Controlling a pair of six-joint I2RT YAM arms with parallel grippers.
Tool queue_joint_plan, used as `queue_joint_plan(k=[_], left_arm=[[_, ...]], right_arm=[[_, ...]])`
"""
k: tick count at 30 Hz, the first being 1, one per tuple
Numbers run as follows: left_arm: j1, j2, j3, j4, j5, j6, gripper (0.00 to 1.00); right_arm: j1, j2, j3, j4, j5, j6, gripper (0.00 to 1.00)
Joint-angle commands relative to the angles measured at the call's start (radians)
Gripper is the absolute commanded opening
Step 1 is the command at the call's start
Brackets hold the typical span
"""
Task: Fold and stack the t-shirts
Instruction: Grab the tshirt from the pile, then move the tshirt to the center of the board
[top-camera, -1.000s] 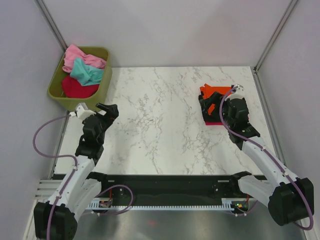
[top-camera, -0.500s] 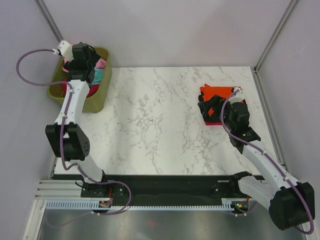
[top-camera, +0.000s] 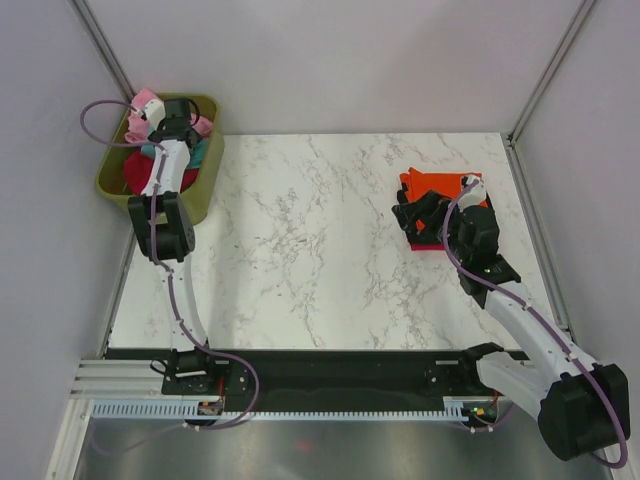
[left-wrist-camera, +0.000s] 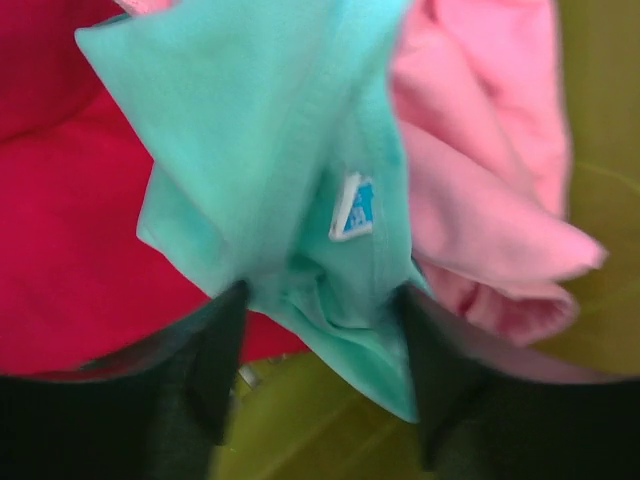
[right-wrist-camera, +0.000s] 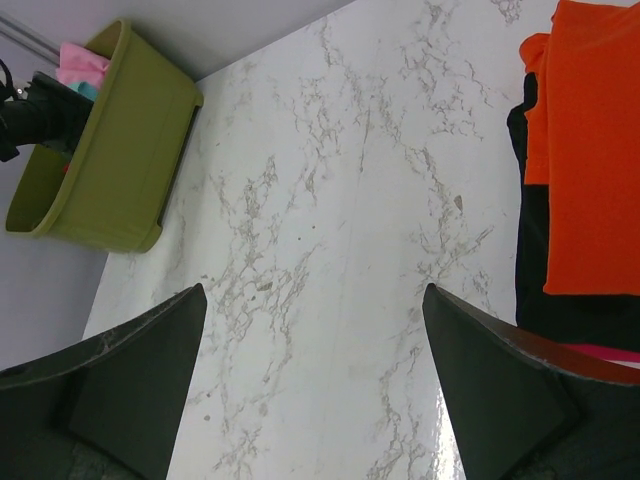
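Note:
My left gripper (top-camera: 172, 125) reaches down into the olive bin (top-camera: 205, 192). In the left wrist view the left gripper (left-wrist-camera: 320, 300) is closing on a bunched fold of the teal t-shirt (left-wrist-camera: 260, 130), both fingers around the cloth. The crimson t-shirt (left-wrist-camera: 70, 250) lies to its left and the pink t-shirt (left-wrist-camera: 480, 150) to its right. At the table's right a stack holds an orange t-shirt (top-camera: 425, 183) on a black one (right-wrist-camera: 530, 270). My right gripper (top-camera: 410, 215) hovers open at the stack's left edge, and in its wrist view the right gripper (right-wrist-camera: 315, 290) has only bare table between its fingers.
The bin stands at the table's back left corner, against the left wall. White marble tabletop (top-camera: 310, 230) stretches between the bin and the stack. A thin red cloth edge (top-camera: 428, 246) shows under the stack's near side.
The left arm swung from the table's front left up into the bin and its jaws are closing from wide open onto the teal t-shirt. The right arm barely moved.

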Motion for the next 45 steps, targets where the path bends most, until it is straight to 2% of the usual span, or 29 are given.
queue_joint_plan(k=[1,2,4,5,9,19,25,27,31,32,35,41,43,45], left_arm=[[0.039,0.051,0.087,-0.020,0.011,0.021,0.62],[0.044,0.060,0.090,-0.020,0.023,0.015,0.41],[0.056,0.054,0.081,-0.020,0.043,-0.009,0.18],[0.056,0.042,0.075,-0.020,0.042,-0.011,0.03],[0.052,-0.079,0.003,-0.020,0.031,-0.026,0.02],[0.026,-0.571,-0.247,-0.020,0.048,-0.029,0.02],[-0.071,-0.806,-0.313,-0.020,0.105,-0.065,0.02],[-0.159,-0.883,-0.304,-0.019,0.115,-0.063,0.02],[-0.371,-0.954,-0.203,-0.014,0.045,0.012,0.02],[-0.460,-0.960,-0.142,-0.012,0.027,0.027,0.02],[-0.574,-0.972,-0.070,-0.012,0.075,0.017,0.02],[-0.641,-0.983,-0.097,-0.002,0.204,-0.129,0.02],[-0.645,-0.980,-0.135,0.020,0.201,-0.129,0.02],[-0.645,-0.972,-0.170,0.030,0.134,-0.117,0.02]], right_arm=[[-0.001,-0.007,-0.007,0.046,-0.019,0.016,0.98],[-0.001,-0.002,-0.005,0.046,-0.022,0.016,0.98],[-0.003,0.007,-0.005,0.048,-0.021,0.016,0.98],[0.000,0.010,-0.004,0.048,-0.022,0.016,0.98],[-0.001,0.032,0.007,0.045,-0.027,0.007,0.97],[-0.001,0.066,0.028,0.034,-0.033,-0.024,0.96],[-0.001,0.070,0.047,0.016,-0.030,-0.048,0.97],[-0.003,0.067,0.045,0.016,-0.022,-0.058,0.97],[-0.001,0.067,0.041,0.019,-0.013,-0.068,0.98],[-0.003,0.070,0.041,0.019,-0.012,-0.073,0.98],[-0.001,0.067,0.041,0.017,0.001,-0.076,0.98],[-0.001,0.037,0.045,0.003,0.022,-0.091,0.98],[-0.001,0.033,0.042,0.003,0.028,-0.091,0.98],[-0.001,0.036,0.044,0.003,0.025,-0.093,0.98]])
